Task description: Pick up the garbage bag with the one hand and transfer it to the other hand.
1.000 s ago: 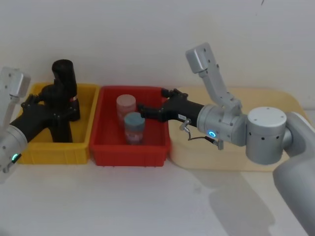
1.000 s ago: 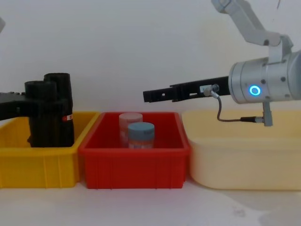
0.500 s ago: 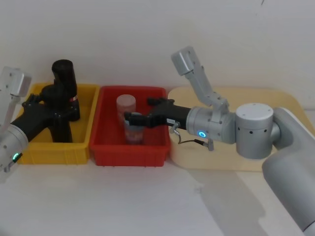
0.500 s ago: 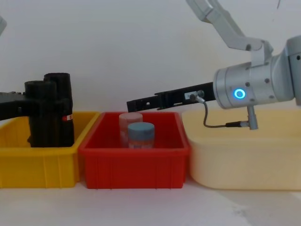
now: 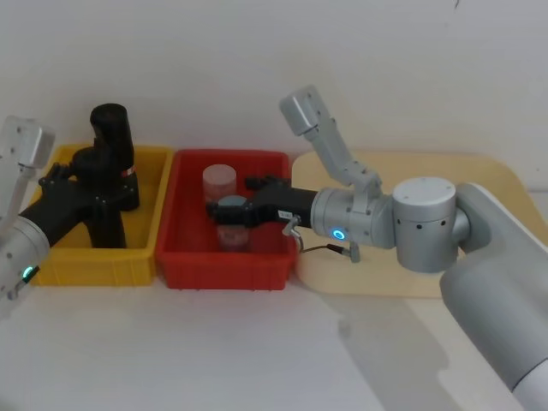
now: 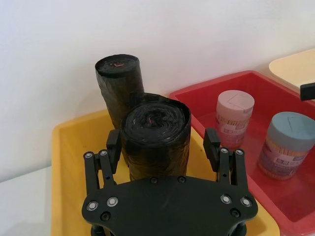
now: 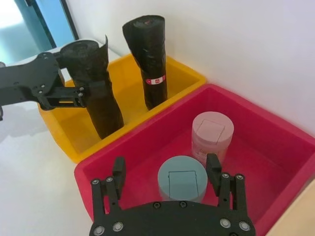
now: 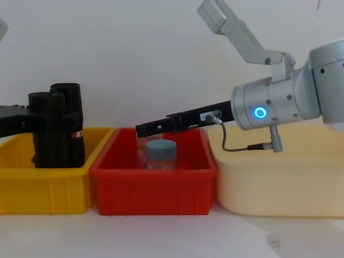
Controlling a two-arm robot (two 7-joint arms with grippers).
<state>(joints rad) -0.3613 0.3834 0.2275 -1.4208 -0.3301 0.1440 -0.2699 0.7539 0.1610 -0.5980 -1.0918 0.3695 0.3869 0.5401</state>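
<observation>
Right end effector (image 8: 142, 129) advanced over red bin (image 8: 153, 185), fingers spread, left end effector (image 6: 162, 145) spread astride garbage bag (image 6: 156, 129)

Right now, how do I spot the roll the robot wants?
Look in the yellow plastic bin on the left. Of two upright black plastic rolls, the garbage bag is the nearer, between the left gripper's fingers: plain matte, while its neighbour wears a red-and-white label.

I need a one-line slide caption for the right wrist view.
Open right end effector over the red bin; left end effector straddles the garbage bag.
</observation>
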